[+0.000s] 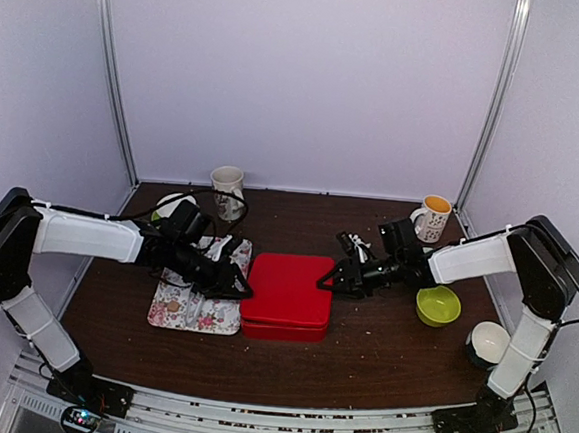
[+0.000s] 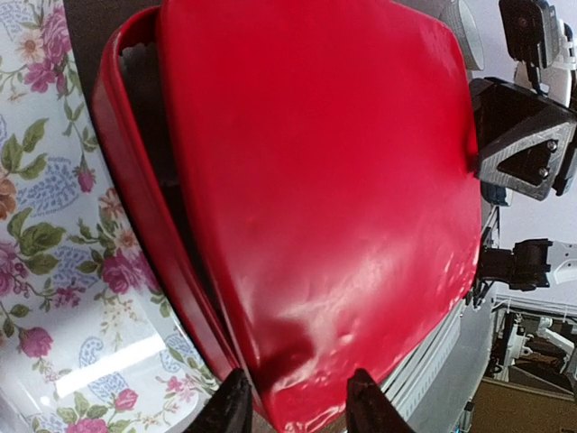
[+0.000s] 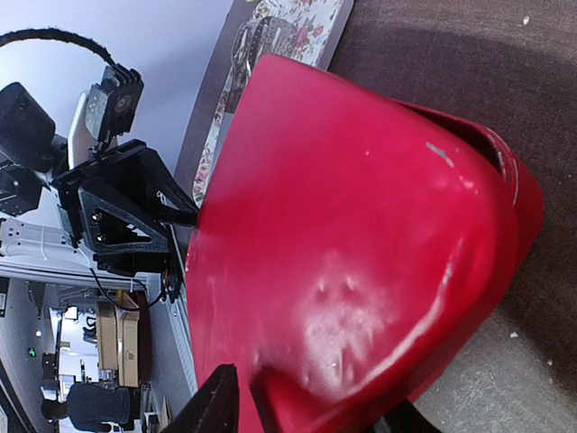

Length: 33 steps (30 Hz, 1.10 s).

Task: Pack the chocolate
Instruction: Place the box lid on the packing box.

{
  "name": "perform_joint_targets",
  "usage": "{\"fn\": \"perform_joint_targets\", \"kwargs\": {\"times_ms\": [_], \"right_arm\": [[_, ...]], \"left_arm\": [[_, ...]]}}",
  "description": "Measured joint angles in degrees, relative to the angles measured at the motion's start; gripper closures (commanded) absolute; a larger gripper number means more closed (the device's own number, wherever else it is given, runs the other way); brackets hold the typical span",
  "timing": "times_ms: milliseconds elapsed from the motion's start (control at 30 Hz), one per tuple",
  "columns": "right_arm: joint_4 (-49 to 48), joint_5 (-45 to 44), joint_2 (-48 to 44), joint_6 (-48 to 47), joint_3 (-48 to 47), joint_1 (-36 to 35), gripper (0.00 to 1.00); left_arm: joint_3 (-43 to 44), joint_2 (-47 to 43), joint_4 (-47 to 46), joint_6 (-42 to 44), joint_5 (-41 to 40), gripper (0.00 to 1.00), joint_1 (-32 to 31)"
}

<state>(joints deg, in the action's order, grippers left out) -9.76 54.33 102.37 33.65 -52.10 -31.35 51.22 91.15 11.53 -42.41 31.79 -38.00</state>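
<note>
A red box [image 1: 283, 328] stands in the middle of the table, and its red lid [image 1: 289, 287] lies over it, not fully seated. In the left wrist view the lid [image 2: 325, 180] sits offset from the box rim [image 2: 135, 207], with the dark inside of the box showing in the gap. My left gripper [image 1: 239, 285] is shut on the lid's left edge, which runs between its fingertips [image 2: 230, 406]. My right gripper [image 1: 327, 280] is shut on the lid's right edge [image 3: 361, 271]. Its second finger is hidden under the lid. The chocolate is hidden.
A flowered tray [image 1: 198, 300] with metal tongs lies left of the box. A white mug [image 1: 228, 190] stands at the back and an orange-filled mug [image 1: 432, 218] at the back right. A green bowl [image 1: 438, 305] and a white cup [image 1: 488, 343] stand at the right.
</note>
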Motion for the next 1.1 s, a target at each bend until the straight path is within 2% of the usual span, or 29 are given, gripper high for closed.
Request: {"fn": "perform_joint_targets", "kwargs": {"times_ms": [133,367,600,867,1100], "right_arm": [[4.6,-1.9,-0.5,-3.7,-1.5,0.0,0.45],[13.9,-7.4,-0.5,-9.4,-3.0,0.2,0.39],[16.8,-9.3,-0.5,-11.5,-4.3,0.2,0.36],[17.9,-9.1,-0.5,-14.0,-5.5,0.0,0.29],[21.0,-9.4,0.3,-17.7,-10.7,-1.9,0.25]], "left_arm": [[0.0,-0.7,0.7,-0.5,-1.4,0.61,-0.2],[0.0,-1.8,1.1,-1.0,-3.4,0.61,-0.2],[-0.1,-3.7,1.7,-1.6,-5.2,0.60,-0.2],[-0.1,-3.8,1.7,-1.7,-6.3,0.60,-0.2],[-1.1,-3.8,-0.3,-3.2,-6.6,0.60,-0.2]]}}
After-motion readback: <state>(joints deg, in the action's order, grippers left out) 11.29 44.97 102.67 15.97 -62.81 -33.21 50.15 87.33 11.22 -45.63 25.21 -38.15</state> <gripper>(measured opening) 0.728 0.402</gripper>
